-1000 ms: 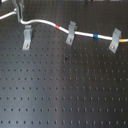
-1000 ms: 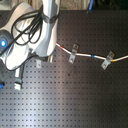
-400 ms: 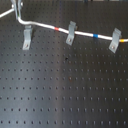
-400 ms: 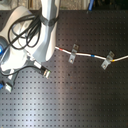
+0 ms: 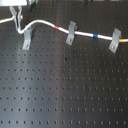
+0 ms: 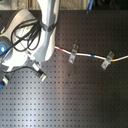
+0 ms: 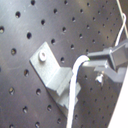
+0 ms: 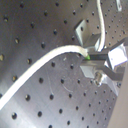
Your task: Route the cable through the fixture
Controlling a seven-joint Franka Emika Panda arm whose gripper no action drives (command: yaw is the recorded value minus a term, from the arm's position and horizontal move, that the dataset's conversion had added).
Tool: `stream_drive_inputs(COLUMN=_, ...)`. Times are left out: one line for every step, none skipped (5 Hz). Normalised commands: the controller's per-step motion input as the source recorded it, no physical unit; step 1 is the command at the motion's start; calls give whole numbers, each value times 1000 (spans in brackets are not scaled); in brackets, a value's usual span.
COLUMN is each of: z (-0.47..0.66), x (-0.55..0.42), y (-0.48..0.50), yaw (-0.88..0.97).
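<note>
The long thin white cable carries one short red band and one short blue band along its length; in the second exterior view the white cord shows the same red and blue marks. The three small metal clip brackets are plain grey: one at the first exterior view's left, one in the middle, one at its right. The flat black desk is patterned with a regular grid of small dark holes. The robot arm's body is white with black hoses looped over it.
</note>
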Motion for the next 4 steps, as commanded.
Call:
stream_drive_inputs(z=0, x=0, y=0, yaw=369)
stream_drive_inputs(z=150, x=-366, y=-23, yaw=274)
stream_drive_inputs(z=240, x=-534, y=24, yaw=149)
stream_drive_inputs(z=-6, x=-434, y=-82, yaw=0)
